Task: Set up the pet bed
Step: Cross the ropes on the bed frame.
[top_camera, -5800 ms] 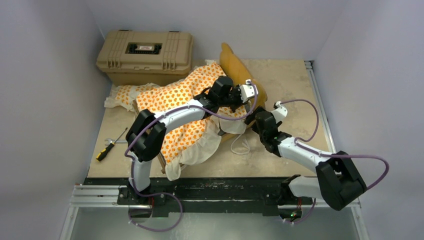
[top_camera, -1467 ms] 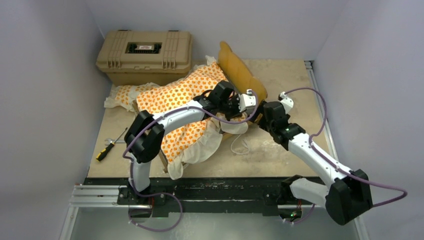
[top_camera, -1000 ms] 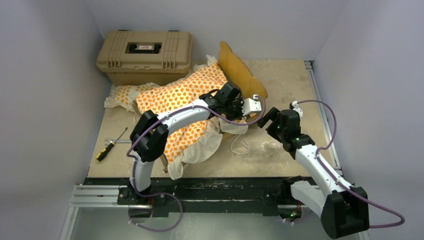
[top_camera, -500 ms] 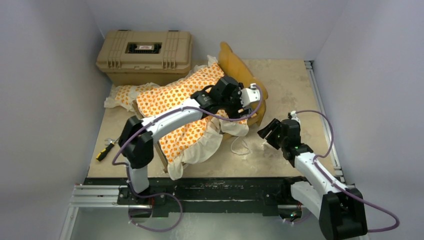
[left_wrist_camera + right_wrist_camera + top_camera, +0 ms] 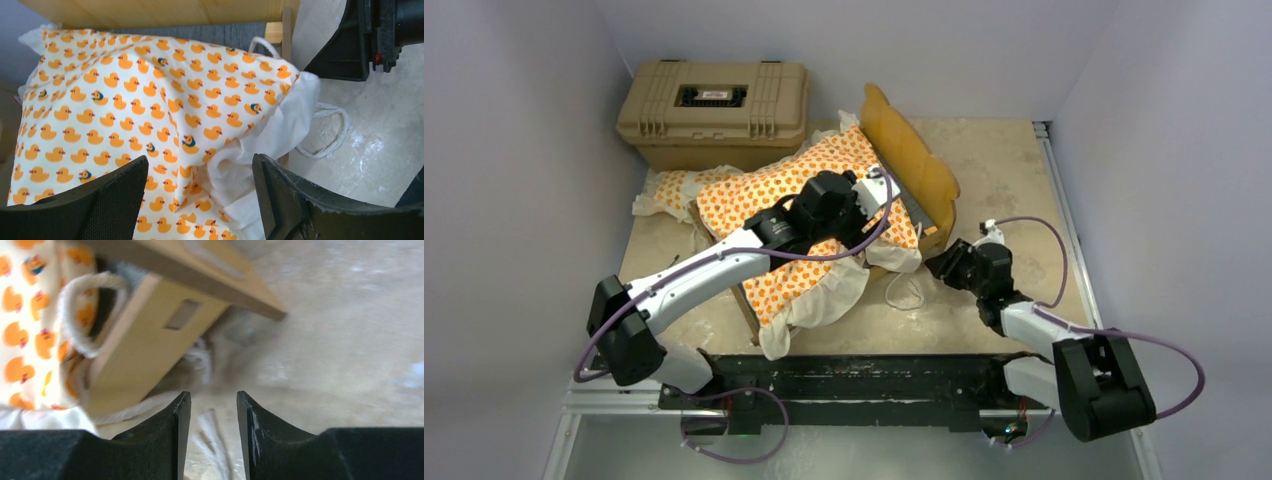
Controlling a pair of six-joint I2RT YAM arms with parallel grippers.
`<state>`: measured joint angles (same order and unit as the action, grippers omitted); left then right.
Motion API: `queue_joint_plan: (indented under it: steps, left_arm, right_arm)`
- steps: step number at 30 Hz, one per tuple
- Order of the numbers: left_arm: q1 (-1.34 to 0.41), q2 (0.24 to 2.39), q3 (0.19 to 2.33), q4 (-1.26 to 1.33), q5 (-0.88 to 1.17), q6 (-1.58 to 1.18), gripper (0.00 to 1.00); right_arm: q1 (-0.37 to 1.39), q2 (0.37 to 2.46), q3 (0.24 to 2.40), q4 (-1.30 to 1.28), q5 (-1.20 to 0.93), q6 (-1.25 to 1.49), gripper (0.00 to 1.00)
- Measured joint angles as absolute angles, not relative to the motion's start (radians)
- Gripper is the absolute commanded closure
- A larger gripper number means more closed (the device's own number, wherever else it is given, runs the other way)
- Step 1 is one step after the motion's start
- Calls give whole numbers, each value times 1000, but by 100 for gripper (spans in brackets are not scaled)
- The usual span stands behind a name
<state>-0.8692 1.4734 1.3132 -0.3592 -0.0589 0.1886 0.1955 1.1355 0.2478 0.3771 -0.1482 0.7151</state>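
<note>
Right fingers [image 5: 165, 440] back from frame [image 5: 919, 170], left fingers [image 5: 100, 200] apart above cushion [image 5: 125, 100].

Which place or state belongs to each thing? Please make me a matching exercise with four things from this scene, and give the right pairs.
Things:
1. tan plastic hard case
2. orange duck-print cushion with white ruffle
3. white cord loop
4. left hand

Places or states:
A. lying on the bare table beside the light-wood bed frame
B. open, above the cushion
C. in the far left corner
D. draped over the bed frame

Pairs: 1-C, 2-D, 3-A, 4-B
</note>
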Motion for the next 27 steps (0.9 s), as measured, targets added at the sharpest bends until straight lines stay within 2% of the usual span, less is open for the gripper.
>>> queue_joint_plan:
  steps: [6,15,27]
  left_arm:
    - [-871,1387,1190,-328,-157,222,23]
    - [-822,1289,1108,-204,-248,255,23]
    - [-787,1256,1047,-146,-270,255,23]
  right_arm:
    - [373,1193,237,548,-42,725,59]
    - [474,1217,202,600,205,767,59]
    - [551,1410,228,714,336,777,61]
